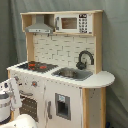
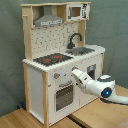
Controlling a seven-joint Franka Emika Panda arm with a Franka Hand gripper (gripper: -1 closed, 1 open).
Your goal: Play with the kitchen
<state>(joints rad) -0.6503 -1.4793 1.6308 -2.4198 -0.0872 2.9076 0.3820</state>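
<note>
I'm holding the pincer [image 2: 75,73] at the kitchen [image 2: 60,65] front's knobs [image 2: 56,76]; grip unclear; sink [image 1: 71,73] sitting empty.

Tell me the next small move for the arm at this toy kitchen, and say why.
Probably ease the claw a little further forward to the knobs on the kitchen front. In the second exterior view the arm reaches toward the panel just above the oven door, its tip beside the knobs, and whether it touches anything cannot be told.

Soft, even light; slightly blurred throughout
</note>
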